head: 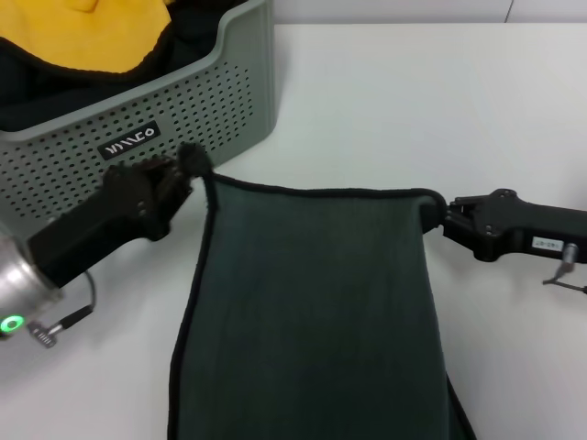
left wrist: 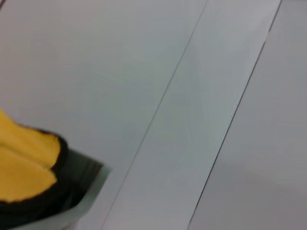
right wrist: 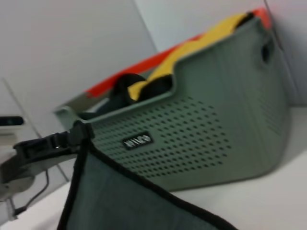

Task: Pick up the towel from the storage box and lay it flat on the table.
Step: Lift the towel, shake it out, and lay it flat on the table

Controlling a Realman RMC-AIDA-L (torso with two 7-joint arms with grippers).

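Observation:
The dark grey-green towel (head: 312, 312) with black edging is stretched between my two grippers in front of the storage box (head: 211, 101). My left gripper (head: 194, 163) is shut on its left far corner, close to the box's labelled wall. My right gripper (head: 433, 213) is shut on the right far corner. The cloth slopes toward me and runs off the near edge of the head view over the white table (head: 413, 101). The right wrist view shows the towel's edge (right wrist: 110, 191), the box (right wrist: 216, 129) and the left gripper (right wrist: 81, 133) pinching the corner.
The box holds a yellow cloth (head: 101, 32) and a black cloth (head: 37, 82); the yellow cloth (left wrist: 24, 163) also shows in the left wrist view. Something red (right wrist: 124, 76) lies behind the box. White tabletop stretches to the right of the box.

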